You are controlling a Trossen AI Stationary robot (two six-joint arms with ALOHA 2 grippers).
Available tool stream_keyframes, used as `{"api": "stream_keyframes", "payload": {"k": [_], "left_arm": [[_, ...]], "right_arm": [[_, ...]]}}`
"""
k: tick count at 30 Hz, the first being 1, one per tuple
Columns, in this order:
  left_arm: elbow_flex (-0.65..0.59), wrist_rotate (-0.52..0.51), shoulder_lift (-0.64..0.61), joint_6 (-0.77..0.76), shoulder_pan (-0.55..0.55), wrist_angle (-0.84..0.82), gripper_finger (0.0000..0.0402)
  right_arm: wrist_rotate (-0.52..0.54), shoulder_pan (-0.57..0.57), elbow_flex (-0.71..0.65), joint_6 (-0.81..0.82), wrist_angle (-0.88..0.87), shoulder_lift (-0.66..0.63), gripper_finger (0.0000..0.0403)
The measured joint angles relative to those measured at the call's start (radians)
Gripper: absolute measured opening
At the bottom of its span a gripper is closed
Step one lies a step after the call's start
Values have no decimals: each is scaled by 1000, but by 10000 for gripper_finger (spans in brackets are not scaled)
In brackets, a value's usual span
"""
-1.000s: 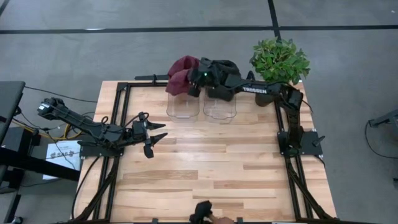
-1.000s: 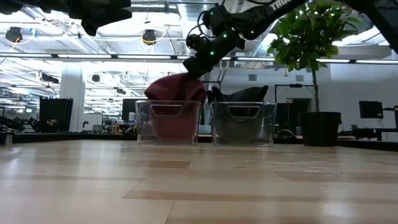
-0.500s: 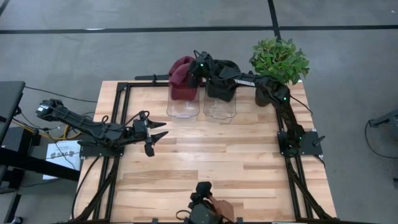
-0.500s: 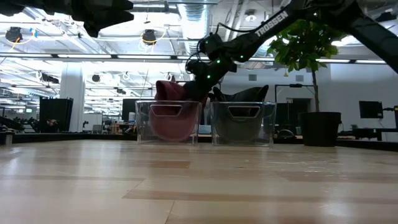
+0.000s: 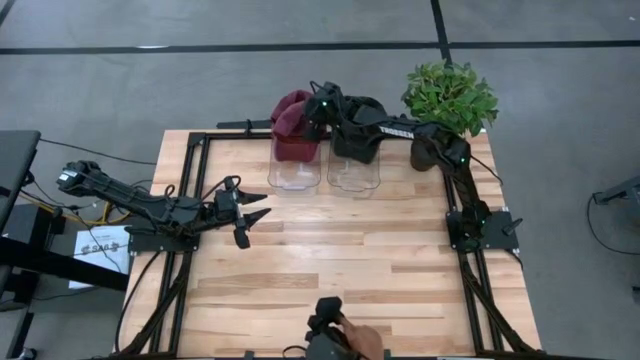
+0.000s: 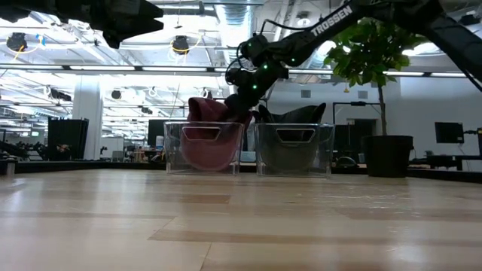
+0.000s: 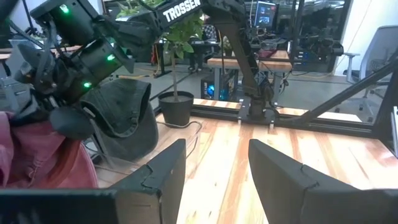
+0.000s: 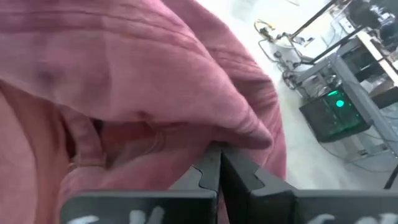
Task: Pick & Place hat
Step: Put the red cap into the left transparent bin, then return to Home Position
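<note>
Wooden table point(image 5: 340, 260): right gripper point(image 5: 312, 112), pinched shut on the maroon hat point(image 5: 290, 115), has lowered it into the left clear bin point(image 5: 294, 168); release comes next

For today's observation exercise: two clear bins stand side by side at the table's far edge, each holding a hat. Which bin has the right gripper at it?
The bin with the dark red hat, the left one of the pair from above. The right gripper is at that hat; the black hat sits alone in its bin.

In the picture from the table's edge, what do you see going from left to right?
Red hat in the left bin → dark hat in the right bin → plant pot.
</note>
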Motion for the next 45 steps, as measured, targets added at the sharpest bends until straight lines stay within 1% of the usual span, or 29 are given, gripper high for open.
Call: {"api": "stream_keyframes", "payload": {"k": [9, 13, 15, 18, 21, 24, 26, 27, 29, 31, 33, 37, 39, 41, 42, 45], "left_arm": [[-12, 0, 0, 0, 3, 0, 172], [-12, 0, -5, -2, -3, 3, 172], [-12, 1, -4, -4, -4, 2, 172], [-12, 33, -7, -27, -4, 1, 172], [-12, 120, -19, -75, -5, -1, 172], [-12, 297, -31, -108, -5, 2, 172], [-12, 408, -38, -109, -5, 1, 172], [-12, 448, -38, -109, -5, 3, 172], [-12, 474, -39, -112, -5, -1, 172], [-15, 468, -40, -112, -4, 2, 172], [-26, 433, -41, -106, 6, 1, 172], [-71, 291, -40, -88, 45, 16, 172], [-114, 254, -40, -98, 67, 50, 172], [-158, 263, -41, -147, 81, 85, 172], [-174, 283, -42, -174, 85, 97, 172], [-200, 353, -43, -234, 82, 124, 172]], "right_arm": [[-12, 23, -2, -2, -119, -52, 0], [-24, 45, -1, -2, -142, -91, 0], [-63, 56, -1, 7, -175, -119, 0], [-123, 82, -2, 49, -225, -171, 0], [-177, 117, -2, 109, -308, -231, 0], [-256, 155, -43, 166, -364, -306, 0], [-309, 184, -104, 202, -359, -367, 0], [-328, 200, -144, 213, -358, -402, 0], [-335, 236, -233, 240, -333, -475, 0], [-334, 276, -344, 273, -288, -559, 0], [-330, 320, -465, 300, -215, -653, 0], [-319, 422, -713, 361, -43, -861, 0], [-316, 479, -839, 389, 51, -968, 0], [-297, 539, -953, 404, 127, -1074, 0], [-281, 566, -1006, 409, 146, -1126, 0], [-218, 637, -1148, 445, 155, -1283, 0]]}}
